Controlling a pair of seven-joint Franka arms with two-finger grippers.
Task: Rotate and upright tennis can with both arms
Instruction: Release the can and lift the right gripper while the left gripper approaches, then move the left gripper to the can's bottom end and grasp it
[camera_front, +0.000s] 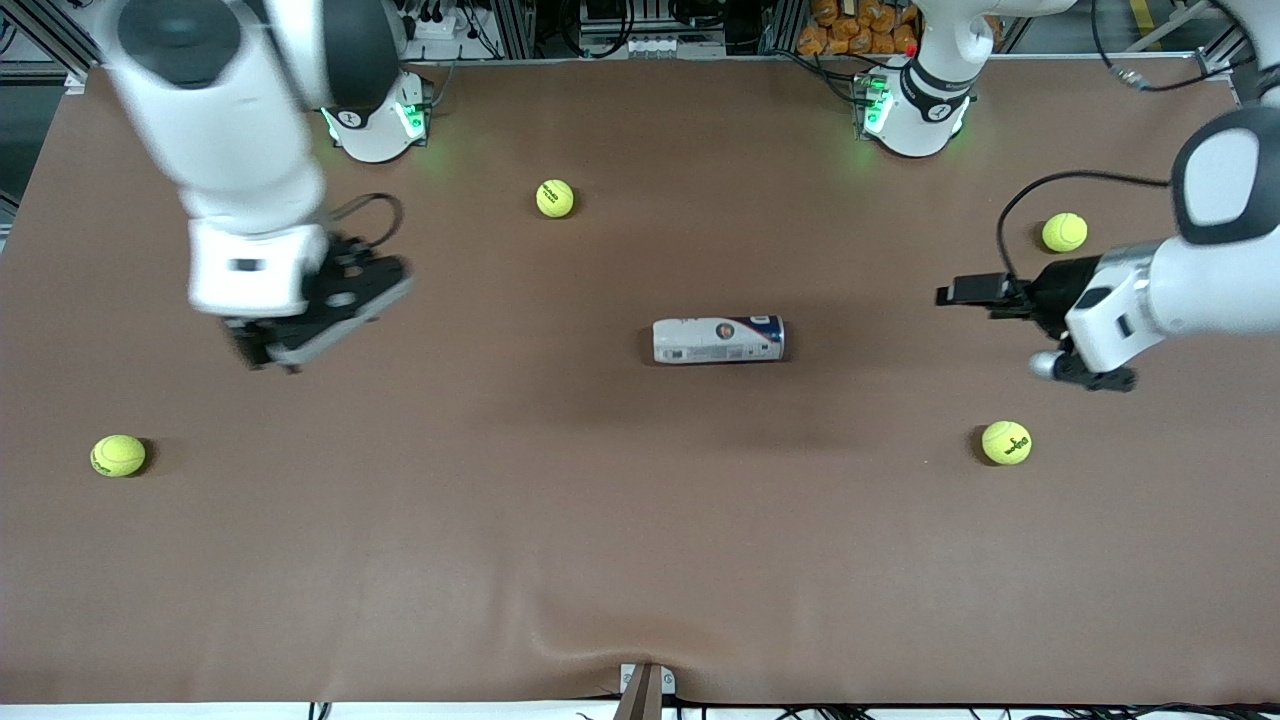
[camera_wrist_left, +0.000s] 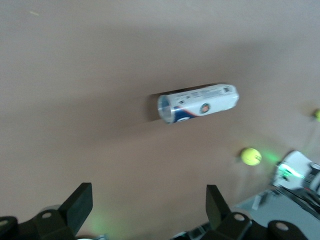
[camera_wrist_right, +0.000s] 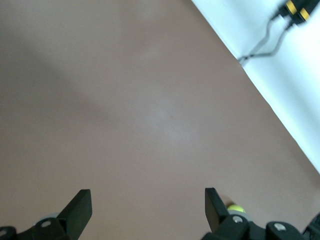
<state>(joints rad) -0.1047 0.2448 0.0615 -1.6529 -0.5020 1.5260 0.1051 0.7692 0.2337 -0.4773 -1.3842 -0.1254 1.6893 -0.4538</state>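
Tennis can (camera_front: 718, 340) lies on its side mid-table (camera_front: 600, 520), untouched, long axis running between the two arms' ends. Left gripper (camera_wrist_left: 145, 205) up over the left arm's end, fingers (camera_wrist_left: 77, 205) spread wide, nothing in them; right gripper (camera_wrist_right: 147, 205) over the right arm's end, also spread and empty. Four tennis balls (camera_front: 555, 198) scattered around, all well apart from the can.

The table (camera_front: 640, 560) is covered in plain brown. The tennis can (camera_front: 718, 340) is white with a navy band and a small round emblem. Four tennis balls are yellow-green with dark lettering: (camera_front: 555, 198), (camera_front: 1064, 232), (camera_front: 1006, 442), (camera_front: 118, 455). The arms are white with dark grey joint caps, their bases lit green; both grippers are black.
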